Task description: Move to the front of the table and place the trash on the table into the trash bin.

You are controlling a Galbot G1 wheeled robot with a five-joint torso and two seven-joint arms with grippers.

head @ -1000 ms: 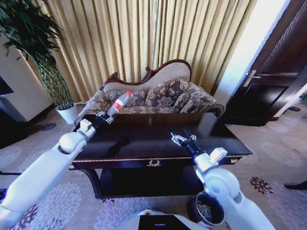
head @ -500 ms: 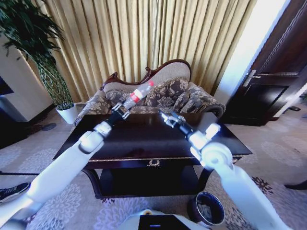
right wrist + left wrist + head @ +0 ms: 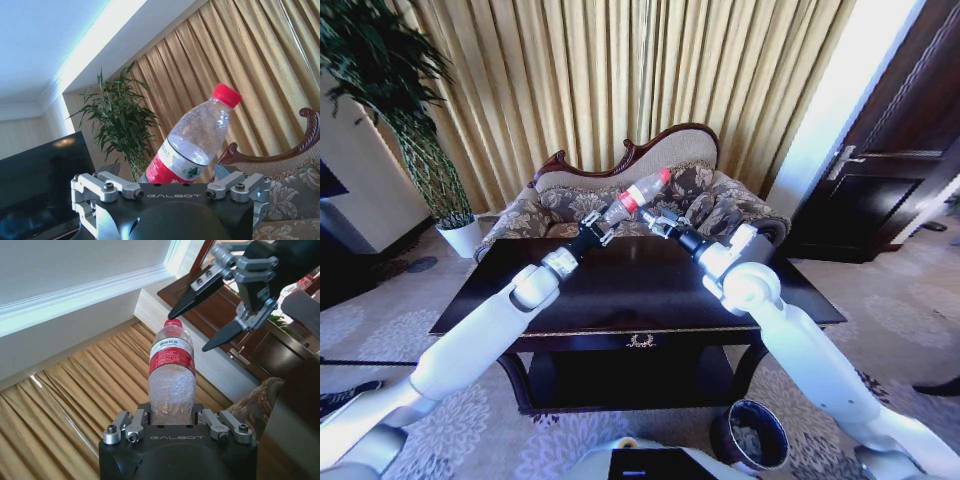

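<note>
Patterned carpet nearest, where the trash bin [image 3: 751,434] waits at five o'clock below the table [image 3: 620,290]. Both arms have swung up and inward in the last second. Left gripper [image 3: 592,230] clamps the bottle [image 3: 636,196] by its base, cap tilted toward one o'clock; right gripper [image 3: 658,222], fingers spread, closes near the cap — a handover looks likely.

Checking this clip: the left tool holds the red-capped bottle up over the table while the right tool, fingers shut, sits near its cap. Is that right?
Not quite. The left tool does hold the bottle up over the table, and the right tool is near its cap, but the left wrist view shows the right tool's fingers spread open, not shut.
</note>
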